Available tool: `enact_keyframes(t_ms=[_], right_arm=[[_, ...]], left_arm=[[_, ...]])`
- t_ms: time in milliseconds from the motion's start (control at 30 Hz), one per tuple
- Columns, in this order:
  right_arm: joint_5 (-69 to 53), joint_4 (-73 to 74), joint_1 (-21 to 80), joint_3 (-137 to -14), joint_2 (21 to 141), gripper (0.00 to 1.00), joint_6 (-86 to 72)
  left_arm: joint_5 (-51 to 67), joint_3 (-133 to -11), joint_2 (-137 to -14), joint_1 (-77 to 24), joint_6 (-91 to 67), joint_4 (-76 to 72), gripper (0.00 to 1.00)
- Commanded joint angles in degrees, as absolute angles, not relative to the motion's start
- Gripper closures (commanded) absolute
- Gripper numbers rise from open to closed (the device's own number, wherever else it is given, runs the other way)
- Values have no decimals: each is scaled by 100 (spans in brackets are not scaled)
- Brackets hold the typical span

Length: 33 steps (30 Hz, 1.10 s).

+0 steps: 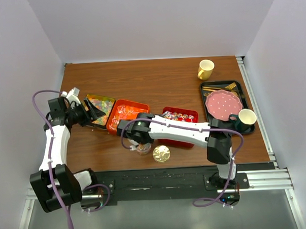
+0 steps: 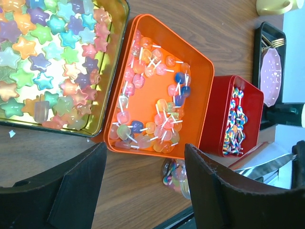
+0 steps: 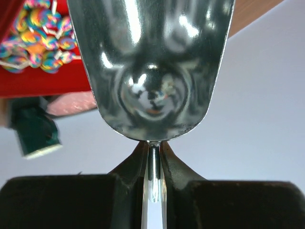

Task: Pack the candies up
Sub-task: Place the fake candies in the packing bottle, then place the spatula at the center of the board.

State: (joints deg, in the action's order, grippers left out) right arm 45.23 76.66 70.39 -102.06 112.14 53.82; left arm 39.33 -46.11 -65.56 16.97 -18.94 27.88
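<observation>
Pinching the thin stem of a mirror-bright steel scoop (image 3: 152,62), your right gripper (image 3: 153,160) has its black fingers pressed together on the handle. The smooth, rounded bowl fills the upper middle of that wrist view and hides whatever lies under it. Your left gripper (image 2: 145,160) stands spread at the left end of the row of trays, with nothing between its matte black fingers.

The candies sit in three trays side by side. Glossy star gummies (image 2: 47,62) fill a gold-lined tray (image 2: 116,52) with a dark rim. Clear-wrapped sweets on white sticks (image 2: 152,100) lie in an orange tray (image 2: 202,86) with rounded corners, and swirled lollipops (image 2: 236,124) in a red tray (image 2: 219,114). The trays lie close together, and you have bare wooden table (image 1: 156,79) behind them.

A small clear jar (image 2: 174,174) holding a few sweets stands in front of the orange tray, partly behind one left finger and, from above, under your right arm. A round gold lid (image 1: 161,153) lies just beside it. The gummy tray is cut off at the top and left edges of the left wrist view.
</observation>
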Motion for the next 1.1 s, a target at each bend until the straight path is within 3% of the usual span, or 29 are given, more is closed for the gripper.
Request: enact_keyframes(t_ms=[0,300,633,933,1067], right_arm=[[3387,9079,6356,-11397,11171,100,3861],[943,8657,3607,-12356,11249,100,2514],[18,8316,1882,-12595,11795,100,2039],[27,5284,1450,-9574,10609,100,1802],[18,5195,1424,-9624,11126,100,1521]], left_arm=[[4183,-4544,-6381,1758,-1767,2453,29],[4544,-4622,-6442,1223,-1135,2082,30],[4105,-4869,-6451,-237,-115,1934,33],[3306,-4913,-6513,-273,440,1951,33],[3322,-4983,-6592,-264,518,1995,33]])
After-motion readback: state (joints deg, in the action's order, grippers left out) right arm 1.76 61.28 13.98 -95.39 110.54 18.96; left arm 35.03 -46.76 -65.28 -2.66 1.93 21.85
